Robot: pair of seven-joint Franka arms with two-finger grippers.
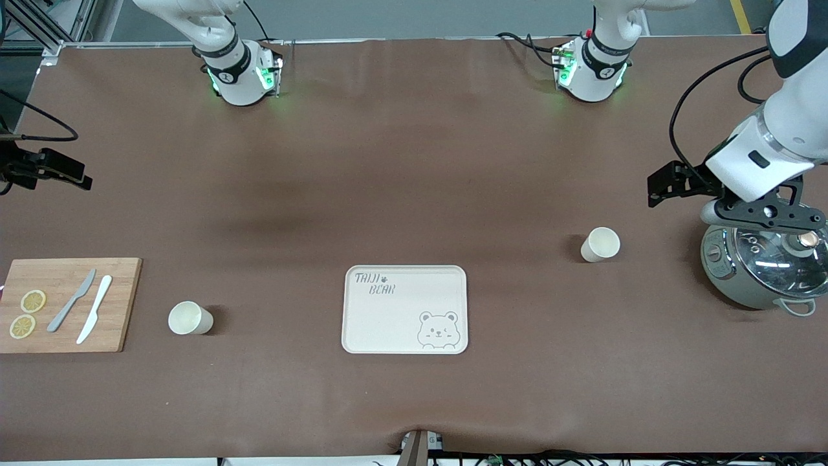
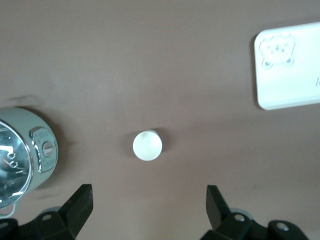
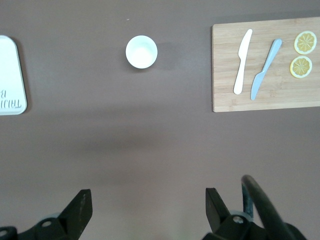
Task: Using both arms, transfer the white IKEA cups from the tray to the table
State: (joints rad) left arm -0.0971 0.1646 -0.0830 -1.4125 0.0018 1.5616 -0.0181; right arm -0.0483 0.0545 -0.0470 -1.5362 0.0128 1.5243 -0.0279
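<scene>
Two white cups stand upright on the brown table, apart from the beige tray (image 1: 404, 309) between them. One cup (image 1: 601, 244) (image 2: 147, 145) is toward the left arm's end, beside the pot. The other cup (image 1: 189, 318) (image 3: 141, 51) is toward the right arm's end, beside the cutting board. My left gripper (image 2: 148, 205) (image 1: 768, 213) hangs open and empty over bare table beside the pot, short of its cup. My right gripper (image 3: 145, 207) is open and empty over bare table, well short of its cup. In the front view only the black end of that hand shows, at the picture's edge.
A grey lidded cooker pot (image 1: 763, 268) sits at the left arm's end. A wooden cutting board (image 1: 123, 304) at the right arm's end carries two knives (image 1: 84, 309) and two lemon slices (image 1: 27, 314). The tray has a bear drawing (image 1: 438, 330).
</scene>
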